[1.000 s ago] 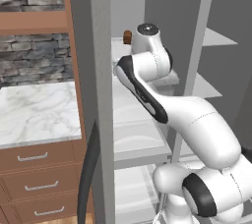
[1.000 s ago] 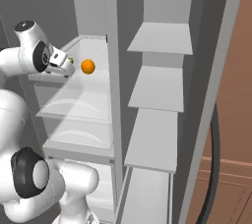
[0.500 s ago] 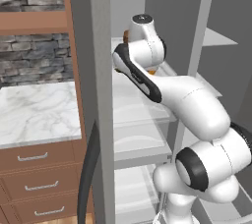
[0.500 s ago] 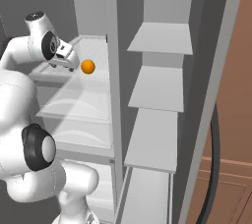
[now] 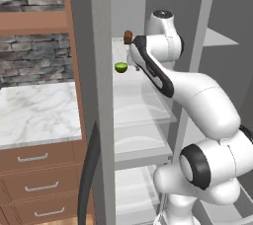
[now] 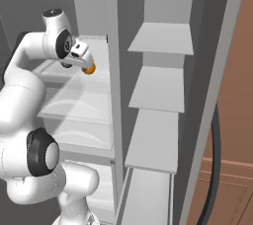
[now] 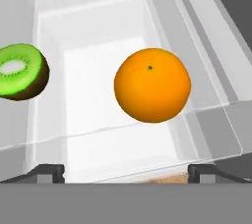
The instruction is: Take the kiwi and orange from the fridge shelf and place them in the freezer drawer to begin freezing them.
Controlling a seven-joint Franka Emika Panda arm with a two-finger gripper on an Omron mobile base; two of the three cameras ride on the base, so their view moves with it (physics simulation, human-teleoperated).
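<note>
Hand view shows the orange [image 7: 152, 84] round, smooth and likely slippery, so the gripper [image 7: 126, 173], spread wide and holding nothing, should pinch its middle.

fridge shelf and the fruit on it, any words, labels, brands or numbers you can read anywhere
None: no readable text in any view.
The orange carries only a small dark stem dot, no sticker.
The kiwi shows a plain green cut face.
The translucent fridge shelf, the marble counter and the wooden drawers are all unmarked.
</note>
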